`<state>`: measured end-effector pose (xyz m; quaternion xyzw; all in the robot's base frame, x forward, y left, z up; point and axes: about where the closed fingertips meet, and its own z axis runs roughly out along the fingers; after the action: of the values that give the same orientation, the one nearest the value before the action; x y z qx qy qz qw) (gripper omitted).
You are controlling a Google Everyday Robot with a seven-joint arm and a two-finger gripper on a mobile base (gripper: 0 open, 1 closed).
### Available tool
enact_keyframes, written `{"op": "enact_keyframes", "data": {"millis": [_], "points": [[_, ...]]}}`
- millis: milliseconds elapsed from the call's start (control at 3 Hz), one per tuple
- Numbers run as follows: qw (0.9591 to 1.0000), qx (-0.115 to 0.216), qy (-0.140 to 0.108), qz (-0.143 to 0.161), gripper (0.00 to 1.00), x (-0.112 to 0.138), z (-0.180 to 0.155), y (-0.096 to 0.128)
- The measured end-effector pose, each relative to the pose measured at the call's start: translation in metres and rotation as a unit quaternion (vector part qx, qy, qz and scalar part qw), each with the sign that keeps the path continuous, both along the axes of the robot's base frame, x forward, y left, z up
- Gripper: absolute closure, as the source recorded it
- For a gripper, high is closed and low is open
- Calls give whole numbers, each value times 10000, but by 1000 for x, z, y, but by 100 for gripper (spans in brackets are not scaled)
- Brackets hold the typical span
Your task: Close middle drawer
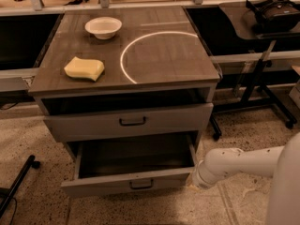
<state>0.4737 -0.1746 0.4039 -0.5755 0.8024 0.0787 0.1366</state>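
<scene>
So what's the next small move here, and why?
Probably push the gripper against the middle drawer front, toward the cabinet: the drawer stands pulled well out, and the gripper sits at its front panel's right end.

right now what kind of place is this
Likely a robotics lab: cabinet with a white ring on top, headset on a wheeled stand. The gripper is at the middle drawer's right corner.

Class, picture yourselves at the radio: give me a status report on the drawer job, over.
Tool low, by the right front corner of the middle drawer. Drawer pulled well out, not yet closed. Nothing seen in its way.
</scene>
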Motion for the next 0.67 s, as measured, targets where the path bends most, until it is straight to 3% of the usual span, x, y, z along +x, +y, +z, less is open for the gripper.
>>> {"op": "enact_keyframes", "data": {"millis": [667], "points": [[9988,188,-454,-55,100,26,-7,14]]}}
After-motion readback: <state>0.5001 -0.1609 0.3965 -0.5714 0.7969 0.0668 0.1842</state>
